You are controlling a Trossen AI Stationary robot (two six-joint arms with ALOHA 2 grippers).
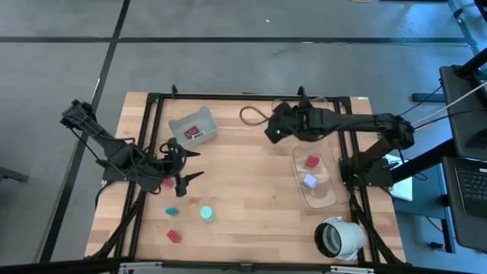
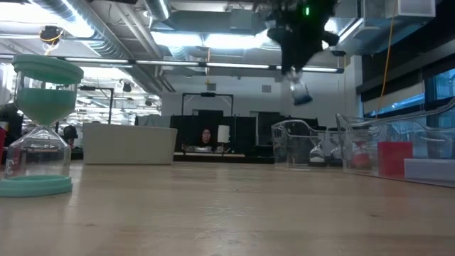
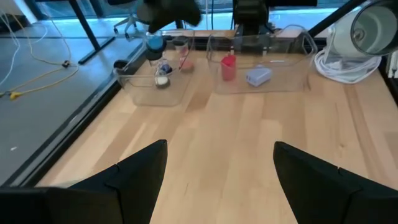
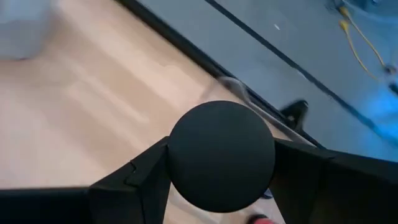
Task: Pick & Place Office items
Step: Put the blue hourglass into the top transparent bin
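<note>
My right gripper (image 1: 272,132) hovers high over the table's far middle, between the grey tray (image 1: 193,126) and the clear tray (image 1: 318,190), shut on a black round cap (image 4: 221,146). In the low view, that gripper (image 2: 297,78) is well above the table. My left gripper (image 1: 186,165) is open at the table's left, and only bare wood shows between its fingers (image 3: 140,171). A red block (image 1: 167,183), a teal bit (image 1: 172,210), a teal hourglass (image 1: 207,214) and another red block (image 1: 174,236) rest on the wood near it. A red block (image 1: 312,161) and a lavender cube (image 1: 310,181) lie in the clear tray. My right gripper pinches the black round cap between its two fingers (image 4: 146,174), one on each side of its round body (image 4: 180,155). The cap is lifted clear, high above the table. The arm reaches in from the table's right.
A big white hollow cylinder (image 1: 338,237) lies at the near right corner. The grey tray holds a red item (image 1: 192,134). A cable loop (image 1: 251,116) hangs from my right gripper's wrist. A black frame borders the table. Bare wood lies in the middle.
</note>
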